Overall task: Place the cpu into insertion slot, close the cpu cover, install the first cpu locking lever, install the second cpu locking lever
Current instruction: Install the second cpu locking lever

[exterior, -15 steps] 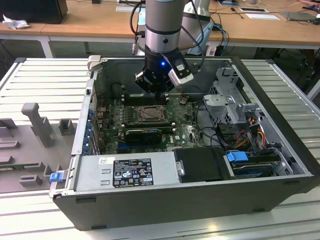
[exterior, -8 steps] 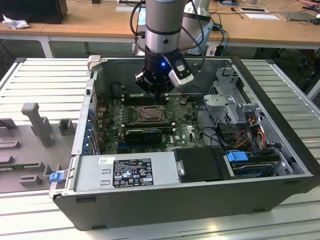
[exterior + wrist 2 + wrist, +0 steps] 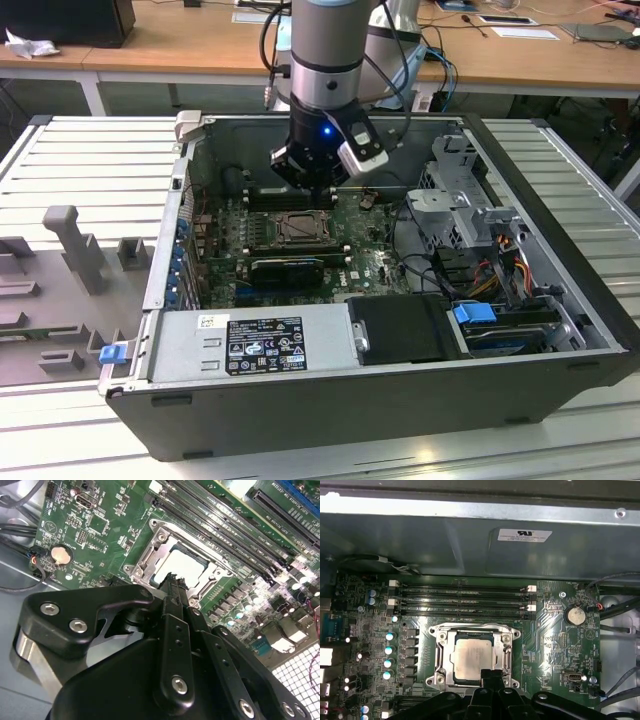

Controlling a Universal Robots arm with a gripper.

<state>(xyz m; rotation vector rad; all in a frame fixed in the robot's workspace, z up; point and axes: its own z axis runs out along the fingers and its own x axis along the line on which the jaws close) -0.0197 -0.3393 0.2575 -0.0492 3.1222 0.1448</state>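
The cpu (image 3: 474, 661) already lies seated in the insertion slot (image 3: 451, 676), grey metal face up, near the middle of the motherboard (image 3: 550, 630) and just beside the long black memory slots (image 3: 465, 600). The cpu cover (image 3: 507, 652) appears to lie down around the chip as a silver frame, though from these angles I cannot be sure it is fully flat. So, as a judgement, placing is done and the work stands at the cover or the first locking lever.

The tool (image 3: 171, 578) hovers low over the socket's edge nearest the wrist cameras. In both wrist views its fingertips come to a single narrow black point just beside the frame, so the fingers seem drawn together with nothing between them. Whether the tip touches the metal cannot be told. In the exterior view the tool (image 3: 318, 186) hangs inside the open computer case (image 3: 560, 390), over the socket.

The step in hand calls for a firm, well-aimed push on a thin metal part, without sliding onto the chip or the nearby capacitors (image 3: 389, 650).

As for writing, a white label (image 3: 524, 534) sits on the case wall and a dark one on the power supply (image 3: 265, 345); neither can be read.
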